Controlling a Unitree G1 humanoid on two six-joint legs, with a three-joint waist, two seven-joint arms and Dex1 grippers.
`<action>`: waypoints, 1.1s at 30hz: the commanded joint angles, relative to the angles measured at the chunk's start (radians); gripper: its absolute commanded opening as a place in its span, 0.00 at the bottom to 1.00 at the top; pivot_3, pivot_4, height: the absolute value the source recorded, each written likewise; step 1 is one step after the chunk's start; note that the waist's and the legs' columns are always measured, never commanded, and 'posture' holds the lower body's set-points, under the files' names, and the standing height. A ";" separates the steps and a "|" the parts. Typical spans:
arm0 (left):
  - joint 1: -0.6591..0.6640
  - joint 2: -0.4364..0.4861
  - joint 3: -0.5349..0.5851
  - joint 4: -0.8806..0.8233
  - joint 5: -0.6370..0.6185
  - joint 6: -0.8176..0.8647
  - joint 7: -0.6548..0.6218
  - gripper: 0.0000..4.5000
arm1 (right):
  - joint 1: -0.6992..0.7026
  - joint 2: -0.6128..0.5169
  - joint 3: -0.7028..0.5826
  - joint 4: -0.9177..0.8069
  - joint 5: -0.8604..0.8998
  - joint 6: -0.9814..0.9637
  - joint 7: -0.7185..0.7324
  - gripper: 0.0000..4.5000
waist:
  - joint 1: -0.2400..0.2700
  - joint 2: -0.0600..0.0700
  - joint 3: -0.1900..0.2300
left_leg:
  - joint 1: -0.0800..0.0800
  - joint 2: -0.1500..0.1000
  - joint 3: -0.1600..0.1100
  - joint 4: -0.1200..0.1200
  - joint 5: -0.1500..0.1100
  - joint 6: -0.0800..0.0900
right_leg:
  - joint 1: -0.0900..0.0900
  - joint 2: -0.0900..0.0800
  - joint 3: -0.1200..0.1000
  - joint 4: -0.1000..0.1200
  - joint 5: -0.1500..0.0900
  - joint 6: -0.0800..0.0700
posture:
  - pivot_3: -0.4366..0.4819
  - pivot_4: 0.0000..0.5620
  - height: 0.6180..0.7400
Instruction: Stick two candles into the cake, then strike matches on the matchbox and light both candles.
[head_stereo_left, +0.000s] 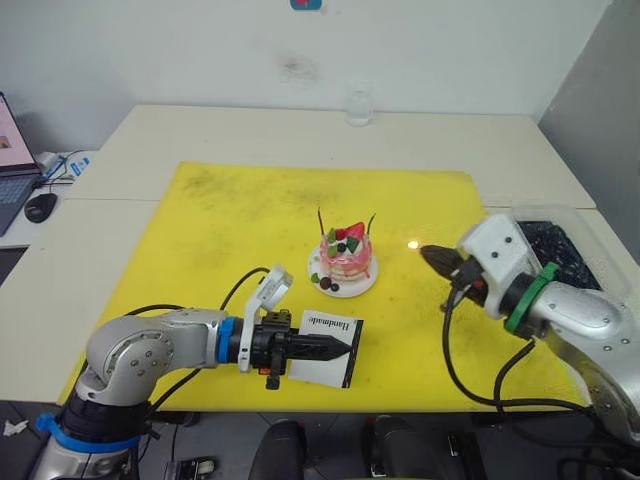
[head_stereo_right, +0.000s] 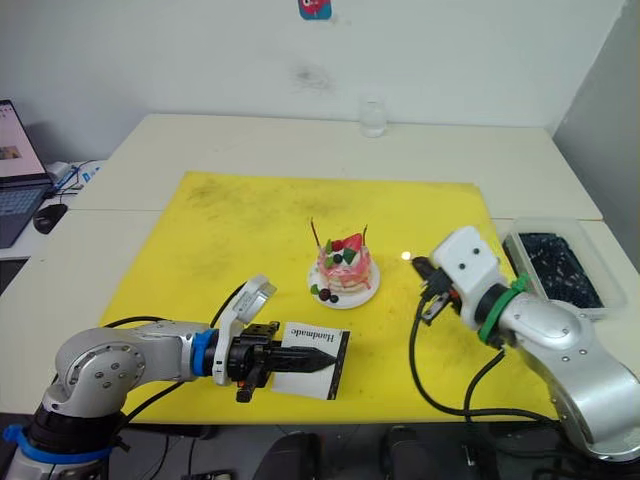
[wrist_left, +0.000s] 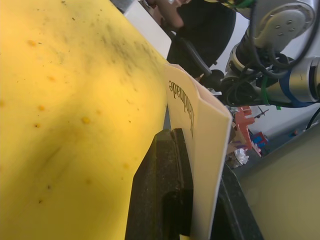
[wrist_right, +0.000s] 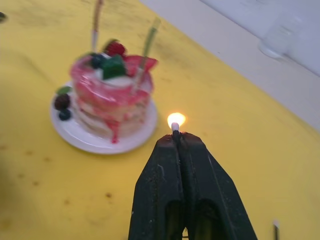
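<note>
The right arm reaches in from the robot's right, bent at the elbow, its white wrist housing low over the yellow mat (head_stereo_left: 230, 215) and its right gripper (wrist_right: 176, 136) pointing toward the middle of the mat. The two black fingers are pressed together around a short, thin match (wrist_right: 175, 127), of which only the pale tip with a small flame shows above the fingertips. The small round pink-and-white layered cake (head_stereo_left: 346, 255), topped with a red strawberry, green leaves and dark berries, sits on its white plate (head_stereo_left: 362, 286) near the mat's centre, to the left of that gripper and apart from it, with bare mat between. Two thin, long candles stand upright in the cake, the reddish candle (wrist_right: 95, 22) and the greenish candle (wrist_right: 149, 36); neither shows a flame. The left arm lies low along the front edge of the mat, forearm stretched toward the right, and the left gripper (head_stereo_left: 335, 347) has its fingers closed narrowly on the flat white rectangular matchbox (head_stereo_left: 330, 329) with black lettering, clamping it across its middle. The matchbox lies just in front of the cake's plate, not touching it.
</note>
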 joint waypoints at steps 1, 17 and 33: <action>0.011 0.003 0.021 -0.023 -0.013 -0.016 0.006 0.00 | -0.041 0.002 0.002 -0.030 0.024 0.003 -0.005 0.01 | 0.001 0.000 0.000 | 0.000 0.000 0.000 0.000 0.000 0.000 | 0.000 0.000 0.000 0.000 0.000 0.000 | 0.48 0.27 1.00; 0.036 -0.022 0.005 -0.027 0.003 -0.045 0.041 0.00 | -0.437 0.137 0.399 0.259 -0.182 -0.146 -0.054 0.01 | 0.000 0.000 0.000 | -0.002 -0.001 0.001 0.000 0.000 0.000 | -0.001 -0.001 0.000 -0.001 0.000 0.000 | 0.48 0.27 1.00; 0.035 -0.040 -0.007 -0.028 0.012 -0.062 0.056 0.00 | -0.467 0.211 0.476 0.472 -0.375 -0.377 0.013 0.01 | 0.001 0.000 0.000 | -0.002 0.000 0.000 0.000 0.000 0.000 | -0.001 -0.001 0.000 0.000 0.000 0.000 | 0.48 0.27 1.00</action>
